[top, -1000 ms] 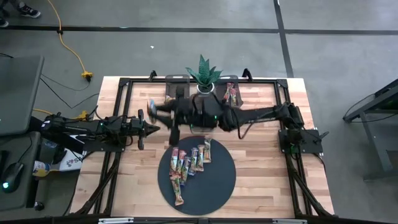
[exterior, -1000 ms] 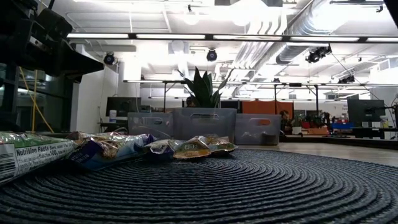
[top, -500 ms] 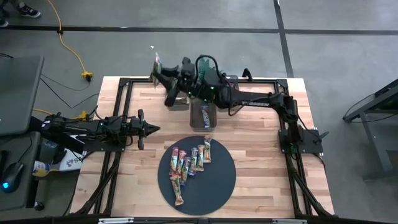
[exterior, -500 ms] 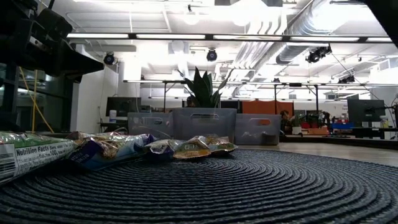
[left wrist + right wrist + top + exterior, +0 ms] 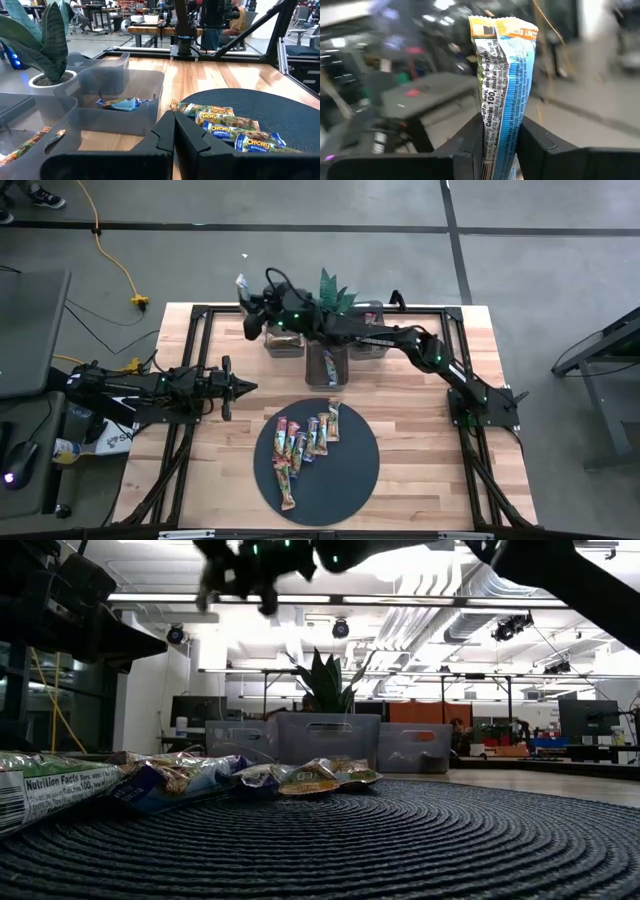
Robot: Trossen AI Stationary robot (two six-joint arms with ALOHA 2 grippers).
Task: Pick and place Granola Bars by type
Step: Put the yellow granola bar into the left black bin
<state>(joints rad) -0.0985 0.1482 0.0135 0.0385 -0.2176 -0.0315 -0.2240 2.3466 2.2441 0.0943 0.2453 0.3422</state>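
Right arm's jaws (image 5: 500, 137) pinch a blue granola bar (image 5: 502, 90) upright at the worktop's eleven o'clock, likely heading for its bin (image 5: 283, 343); left jaws (image 5: 174, 131) closed, empty.

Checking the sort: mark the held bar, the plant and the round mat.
Held bar (image 5: 502, 95): right wrist view, wrapper middle.
Plant (image 5: 330, 288): high view, leaves.
Mat (image 5: 350, 470): high view, bare right part.

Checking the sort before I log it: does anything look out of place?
Yes: the right gripper holds a granola bar upright past the table's far-left edge, beyond the bins, not over one.
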